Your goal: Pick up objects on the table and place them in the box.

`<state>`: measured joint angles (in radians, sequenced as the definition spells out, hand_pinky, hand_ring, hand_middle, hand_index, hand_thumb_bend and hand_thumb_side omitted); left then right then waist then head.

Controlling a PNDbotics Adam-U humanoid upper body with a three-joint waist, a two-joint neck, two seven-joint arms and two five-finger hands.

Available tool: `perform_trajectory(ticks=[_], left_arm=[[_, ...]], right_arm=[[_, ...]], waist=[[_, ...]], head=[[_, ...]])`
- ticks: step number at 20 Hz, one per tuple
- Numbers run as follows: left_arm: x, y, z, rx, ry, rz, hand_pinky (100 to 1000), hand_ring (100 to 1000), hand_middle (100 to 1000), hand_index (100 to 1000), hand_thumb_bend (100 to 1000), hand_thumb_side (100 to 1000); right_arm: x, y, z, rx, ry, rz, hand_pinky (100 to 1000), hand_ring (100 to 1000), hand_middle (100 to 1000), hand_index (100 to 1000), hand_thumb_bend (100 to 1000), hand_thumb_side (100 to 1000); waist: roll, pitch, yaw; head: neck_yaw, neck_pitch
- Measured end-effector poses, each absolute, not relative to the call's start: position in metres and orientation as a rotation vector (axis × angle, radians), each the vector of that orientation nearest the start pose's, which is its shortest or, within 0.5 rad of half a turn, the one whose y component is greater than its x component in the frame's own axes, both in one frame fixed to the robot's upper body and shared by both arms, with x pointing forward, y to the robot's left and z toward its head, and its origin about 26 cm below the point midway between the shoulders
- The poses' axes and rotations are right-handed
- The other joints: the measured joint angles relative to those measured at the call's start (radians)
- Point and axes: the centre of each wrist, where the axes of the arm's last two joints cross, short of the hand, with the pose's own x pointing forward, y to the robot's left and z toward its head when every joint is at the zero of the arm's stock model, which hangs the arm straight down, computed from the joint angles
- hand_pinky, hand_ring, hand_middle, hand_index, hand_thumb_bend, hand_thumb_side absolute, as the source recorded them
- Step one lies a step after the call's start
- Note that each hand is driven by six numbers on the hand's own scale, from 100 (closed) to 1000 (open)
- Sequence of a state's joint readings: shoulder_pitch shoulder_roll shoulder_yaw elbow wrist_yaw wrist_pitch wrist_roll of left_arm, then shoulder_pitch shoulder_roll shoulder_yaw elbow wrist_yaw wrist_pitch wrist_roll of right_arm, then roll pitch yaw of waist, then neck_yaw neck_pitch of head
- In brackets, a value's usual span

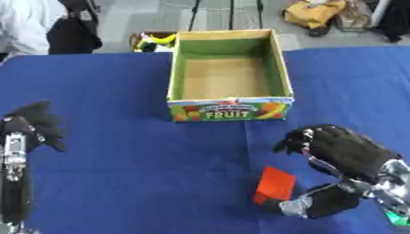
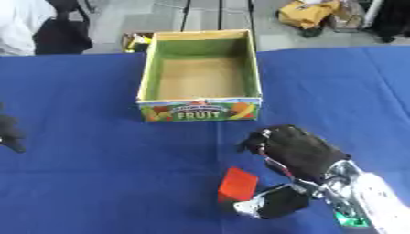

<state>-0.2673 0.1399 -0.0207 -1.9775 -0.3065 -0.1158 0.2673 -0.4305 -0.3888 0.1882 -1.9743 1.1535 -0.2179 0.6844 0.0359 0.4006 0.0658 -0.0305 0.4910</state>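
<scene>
Fruit box (image 1: pixel 230 114): empty; red block (image 1: pixel 275 184): on blue table (image 1: pixel 144 183), right hand (image 1: pixel 340 153) open beside it, grasp not confirmed; left hand (image 1: pixel 36 123) idle, relaxed.

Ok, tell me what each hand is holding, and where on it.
The right hand is open beside the red block, not holding it; the left hand holds nothing.

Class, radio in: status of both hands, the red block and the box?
Right robot hand open beside red block. Left robot hand idle, open. Box empty, path clear.

Blue table (image 1: pixel 120 183) with fruit box (image 1: pixel 230 109), red block (image 1: pixel 275 184).
</scene>
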Motion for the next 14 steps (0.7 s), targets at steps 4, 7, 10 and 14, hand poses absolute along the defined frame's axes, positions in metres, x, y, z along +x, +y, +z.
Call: perform_trajectory(ticks=[4,7,10,14], left_arm=[[0.3000,0.2285,0.1722,0.454,-2.389,-0.093,360,479,524,750,100,1000],[0.3000,0.2285,0.1722,0.454,-2.388,-0.093,358,479,524,749,100,1000],[0.3000,0.2284,0.1722,0.454,-2.387,-0.094,355,478,523,749,100,1000],[0.3000,0.2284,0.1722,0.454,-2.387,-0.095,352,477,522,749,100,1000]], right_arm=[[0.3077,-0.2114,0.2161,1.494,2.074,-2.594,649,560,529,783,554,927],[0.3075,-0.2111,0.2153,1.543,2.067,-2.588,640,530,523,780,543,932],[0.3073,-0.2109,0.2138,1.601,2.074,-2.563,630,509,519,779,516,930],[0.3091,-0.2102,0.2089,1.671,2.090,-2.536,625,516,546,787,475,918]], waist=[[-0.001,0.000,0.000],[-0.001,0.000,0.001],[-0.001,0.000,0.002],[-0.001,0.000,0.004]], head=[[-0.002,-0.001],[-0.003,-0.002],[-0.004,-0.005],[-0.007,-0.009]])
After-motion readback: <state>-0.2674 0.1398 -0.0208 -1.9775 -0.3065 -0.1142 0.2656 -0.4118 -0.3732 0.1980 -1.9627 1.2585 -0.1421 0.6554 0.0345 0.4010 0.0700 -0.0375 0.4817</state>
